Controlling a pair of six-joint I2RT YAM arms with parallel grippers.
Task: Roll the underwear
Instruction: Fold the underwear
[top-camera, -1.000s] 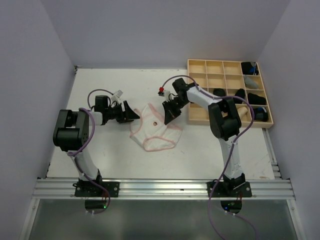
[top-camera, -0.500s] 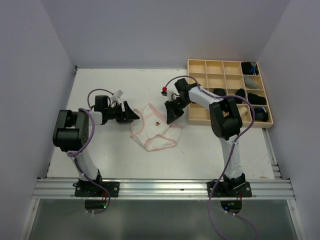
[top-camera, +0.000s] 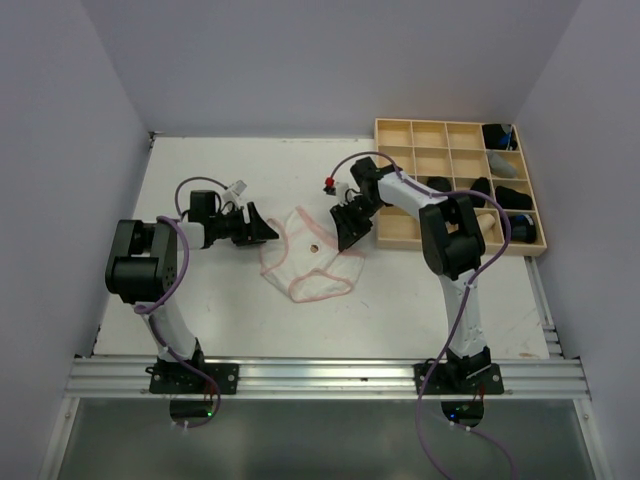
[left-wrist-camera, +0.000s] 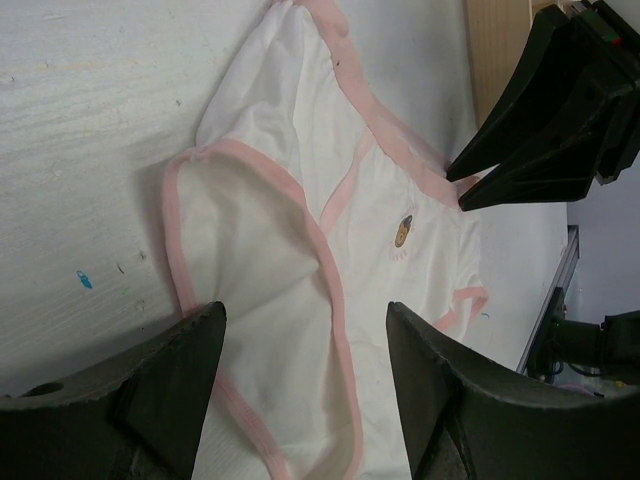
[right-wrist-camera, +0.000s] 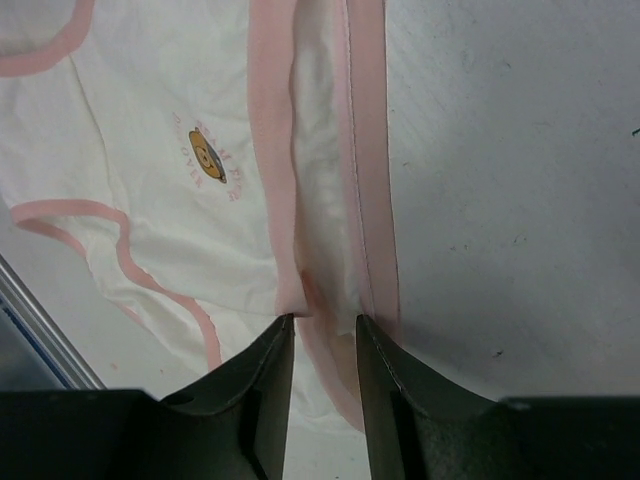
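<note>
Lying flat beside the wooden tray (top-camera: 430, 123), pink-edged underwear (top-camera: 308, 257), right gripper (top-camera: 347, 239) tipped down at its tray-side waistband, jaws slightly parted astride the fold, left gripper (top-camera: 267, 231) low at the edge away from the tray, jaws wide apart.

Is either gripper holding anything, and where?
Left jaws hold nothing. Right jaws straddle the white underwear's pink waistband; whether they grip it cannot be told.

- The underwear (top-camera: 308, 258): soft whitish cloth, matt, lightly creased, pink edging.
- The counter (top-camera: 220, 300): white, matt, faintly grainy.
- The tray (top-camera: 412, 136): pale bare wood.
- The left hand (top-camera: 272, 228) and right hand (top-camera: 347, 238): smooth black plastic, dull sheen.
- The rail (top-camera: 330, 375) along the counter's near edge: bare metal.
</note>
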